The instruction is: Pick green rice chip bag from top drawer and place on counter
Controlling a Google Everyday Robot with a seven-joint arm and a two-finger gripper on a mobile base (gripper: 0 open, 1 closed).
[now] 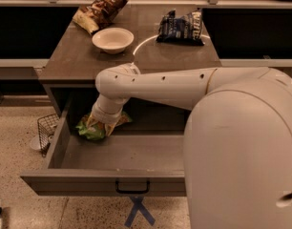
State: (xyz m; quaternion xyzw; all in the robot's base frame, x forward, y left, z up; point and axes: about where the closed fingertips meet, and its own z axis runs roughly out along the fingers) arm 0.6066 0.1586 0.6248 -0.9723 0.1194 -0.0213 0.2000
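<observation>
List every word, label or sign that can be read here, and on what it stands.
"Salt", it seems: white script on the brown bag on the counter.
White letters on the blue bag: too blurred to read.
Nothing readable on the green bag, at the pincer in the drawer.
A blue tape X on the floor: a mark, no word.
</observation>
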